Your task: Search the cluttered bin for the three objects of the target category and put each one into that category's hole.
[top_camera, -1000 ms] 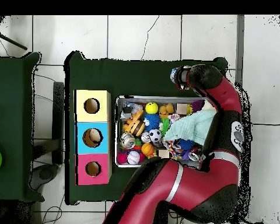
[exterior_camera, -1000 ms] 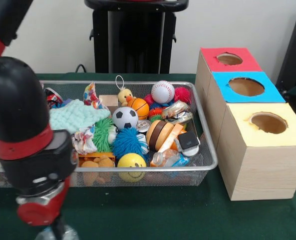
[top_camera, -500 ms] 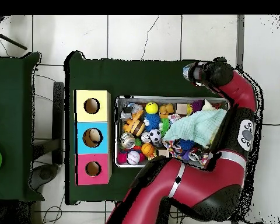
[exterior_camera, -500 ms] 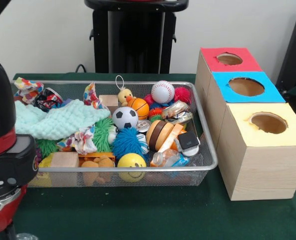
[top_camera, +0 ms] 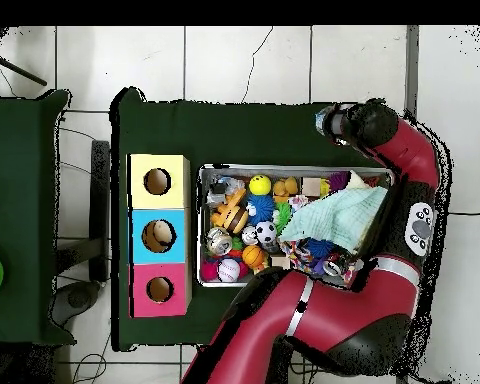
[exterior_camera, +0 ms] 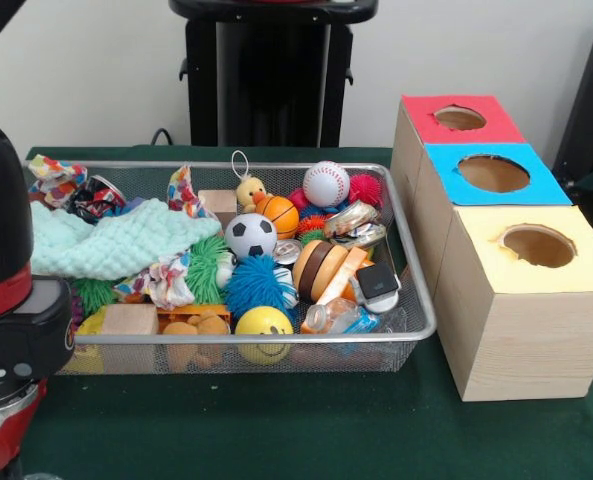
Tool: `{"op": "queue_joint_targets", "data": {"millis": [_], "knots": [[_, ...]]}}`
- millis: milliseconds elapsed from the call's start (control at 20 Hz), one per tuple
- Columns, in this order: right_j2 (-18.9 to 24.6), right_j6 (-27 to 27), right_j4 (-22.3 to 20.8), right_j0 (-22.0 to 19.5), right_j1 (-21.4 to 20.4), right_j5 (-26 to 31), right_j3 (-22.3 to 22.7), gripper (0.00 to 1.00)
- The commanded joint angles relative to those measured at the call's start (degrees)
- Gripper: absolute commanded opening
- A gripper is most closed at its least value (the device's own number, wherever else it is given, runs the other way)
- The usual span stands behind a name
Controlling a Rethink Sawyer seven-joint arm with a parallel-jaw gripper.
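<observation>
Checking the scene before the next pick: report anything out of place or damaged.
One small see-through plastic bottle with dented walls lies on its side at the near right corner of the silver wire-mesh basket. The yellow-topped wooden box's hole has a ragged edge. Nothing has spilled onto the green table cover.

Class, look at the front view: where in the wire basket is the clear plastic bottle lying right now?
The plastic bottle lies at the wire basket's near right corner, just right of the yellow smiley ball and below the small black box.
</observation>
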Motion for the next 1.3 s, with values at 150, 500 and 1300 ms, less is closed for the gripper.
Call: {"op": "queue_joint_targets", "data": {"millis": [150, 500, 1300], "knots": [[-2.8, 4.9, -0.3, -0.9, 3.5, 5.2, -3.7, 0.0], [-2.5, 5.0, 0.9, -0.4, 1.8, 8.7, -2.5, 0.0], [3.9, -1.6, 5.5, -1.1, 13.4, -6.4, -7.3, 0.0]]}}
